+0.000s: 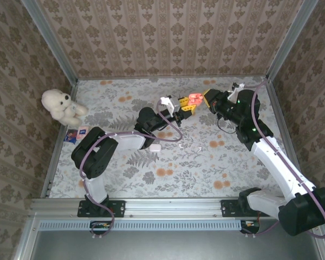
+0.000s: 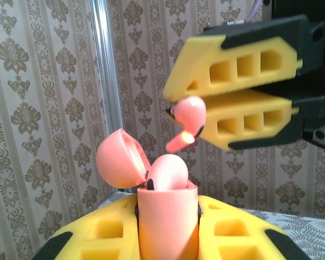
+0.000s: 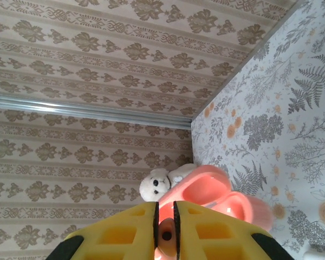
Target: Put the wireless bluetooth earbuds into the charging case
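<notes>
My left gripper (image 2: 168,208) is shut on an orange-red charging case (image 2: 168,227), held upright above the far middle of the table (image 1: 195,99). Its lid (image 2: 121,160) is flipped open to the far side. One orange-red earbud (image 2: 168,172) sits in the case's mouth. A second orange-red earbud (image 2: 187,116) hangs just above the case, pinched at the tips of my right gripper (image 2: 174,107). In the right wrist view that earbud (image 3: 166,238) shows between the yellow fingers (image 3: 197,230), with the open case (image 3: 230,197) right beyond them.
A white teddy bear (image 1: 62,105) sits at the far left, with a small blue packet (image 1: 76,134) near it. A small white case (image 1: 155,147) lies beside my left arm, and tiny white bits (image 1: 197,146) lie to its right. Wallpapered walls surround the table.
</notes>
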